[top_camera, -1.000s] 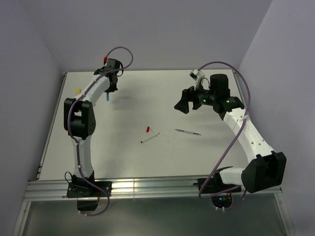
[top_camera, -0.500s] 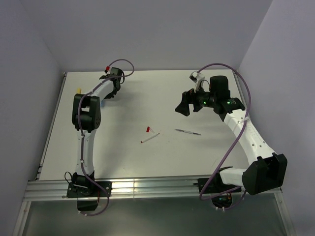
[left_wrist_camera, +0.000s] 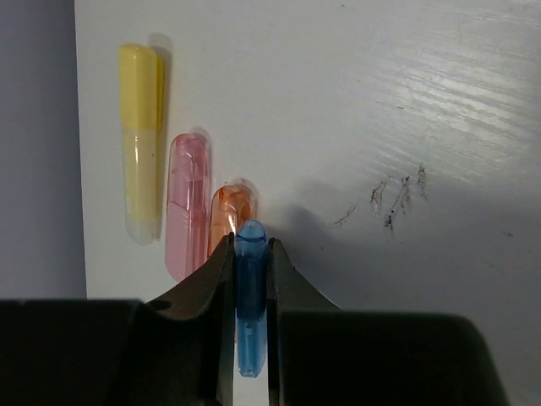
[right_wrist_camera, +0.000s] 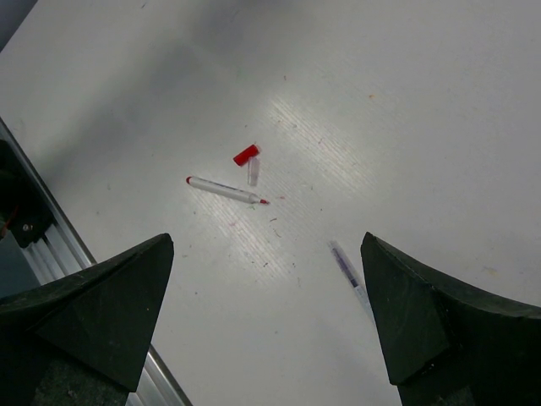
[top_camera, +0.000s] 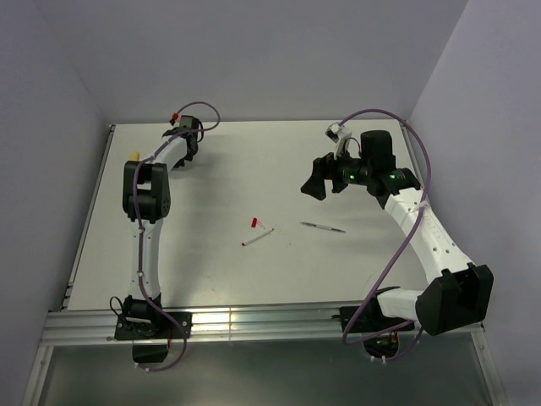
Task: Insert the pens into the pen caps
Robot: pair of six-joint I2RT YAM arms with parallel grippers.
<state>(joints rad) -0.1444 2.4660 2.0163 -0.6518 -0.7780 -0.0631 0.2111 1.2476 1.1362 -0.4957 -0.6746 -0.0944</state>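
Observation:
In the left wrist view my left gripper (left_wrist_camera: pixel 251 254) is shut on a stubby blue pen (left_wrist_camera: pixel 251 296), which points along the jaws just above the table. Right beside its tip lie an orange pen (left_wrist_camera: pixel 230 207), a pink pen (left_wrist_camera: pixel 188 203) and a yellow pen (left_wrist_camera: pixel 140 144), side by side. From above, that gripper (top_camera: pixel 177 152) is at the back left and the yellow pen (top_camera: pixel 134 156) shows beside the arm. My right gripper (top_camera: pixel 314 179) hangs open over the table's middle. Below it lie a thin white pen (right_wrist_camera: pixel 224 190) with a red tip, a red cap (right_wrist_camera: pixel 246 155), a clear cap (right_wrist_camera: pixel 253 172) and a thin grey pen (right_wrist_camera: pixel 349 272).
The table's left edge and the grey wall (left_wrist_camera: pixel 38 169) run close beside the yellow pen. An aluminium rail (top_camera: pixel 254 321) lines the near edge of the table. Scuff marks (left_wrist_camera: pixel 393 199) show on the white surface.
My left arm has swung toward the back left corner and lowered the blue pen beside the row of pens. The right arm has barely moved.

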